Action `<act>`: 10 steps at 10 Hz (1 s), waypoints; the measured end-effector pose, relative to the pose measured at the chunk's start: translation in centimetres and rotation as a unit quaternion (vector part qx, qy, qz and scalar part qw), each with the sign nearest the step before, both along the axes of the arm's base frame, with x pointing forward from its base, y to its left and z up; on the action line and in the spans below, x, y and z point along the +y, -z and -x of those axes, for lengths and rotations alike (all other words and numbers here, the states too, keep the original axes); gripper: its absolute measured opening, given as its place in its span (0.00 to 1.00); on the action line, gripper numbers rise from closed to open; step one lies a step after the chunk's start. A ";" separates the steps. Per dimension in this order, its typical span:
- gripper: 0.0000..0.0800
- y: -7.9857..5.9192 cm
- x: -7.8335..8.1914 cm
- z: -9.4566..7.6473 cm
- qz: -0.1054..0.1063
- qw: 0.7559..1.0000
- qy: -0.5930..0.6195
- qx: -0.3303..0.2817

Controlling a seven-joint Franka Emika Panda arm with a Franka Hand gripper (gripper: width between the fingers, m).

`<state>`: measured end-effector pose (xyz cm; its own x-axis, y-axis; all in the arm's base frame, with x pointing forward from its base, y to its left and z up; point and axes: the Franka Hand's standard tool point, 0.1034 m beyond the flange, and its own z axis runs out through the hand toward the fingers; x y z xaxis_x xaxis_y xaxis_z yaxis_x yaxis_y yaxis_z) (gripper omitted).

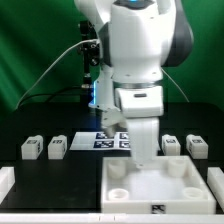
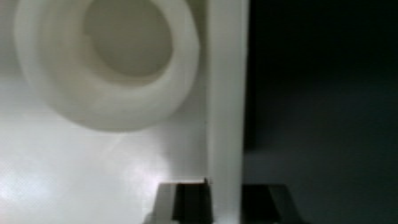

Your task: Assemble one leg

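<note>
Exterior and wrist views of the work surface. A matte black tabletop (image 1: 40, 180) stands before a green curtain (image 1: 30, 50) that closes off the back of the room. A thin flat white marker board (image 1: 100, 141) with black square tags lies at the middle of the tabletop, toward its far edge. A large white tray-like base (image 1: 150, 187) with raised walls and round corner sockets (image 1: 118, 170) sits against the near edge, nearer the corner on the exterior view's right.

The white robot arm (image 1: 140, 60), with a pale cable (image 1: 55, 62) trailing off behind it, comes down over the base's far wall and hides part of the marker board and the table behind it.

In the wrist view the gripper (image 2: 222, 200) shows two dark fingers (image 2: 183, 203) standing on either side of a white upright wall of the base, beside one round socket. They press on that wall.

Four small white plastic block-shaped legs with black square tags on their faces stand in a row across the middle of the table. Two (image 1: 30, 148) (image 1: 57, 148) are toward the edge on the exterior view's left, and two (image 1: 170, 146) (image 1: 196, 146) toward the edge on the exterior view's right. All four lie on the bare tabletop, apart from the gripper; the right pair is near the base's far corner.
</note>
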<state>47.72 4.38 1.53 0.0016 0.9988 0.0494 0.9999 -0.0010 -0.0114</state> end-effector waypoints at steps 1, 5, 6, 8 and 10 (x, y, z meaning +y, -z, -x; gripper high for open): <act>0.07 0.0 0.8 -0.9 -0.003 1.000 0.000 -0.001; 0.08 0.3 1.4 -1.9 -0.003 1.000 0.015 0.016; 0.08 0.3 1.4 -1.9 -0.002 1.000 0.018 0.021; 0.08 0.3 1.4 -1.9 -0.001 1.000 0.019 0.020; 0.16 0.4 1.3 -1.9 -0.001 1.000 0.020 0.021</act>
<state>49.59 5.66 1.16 0.0440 0.9977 0.0511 0.9977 -0.0413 -0.0529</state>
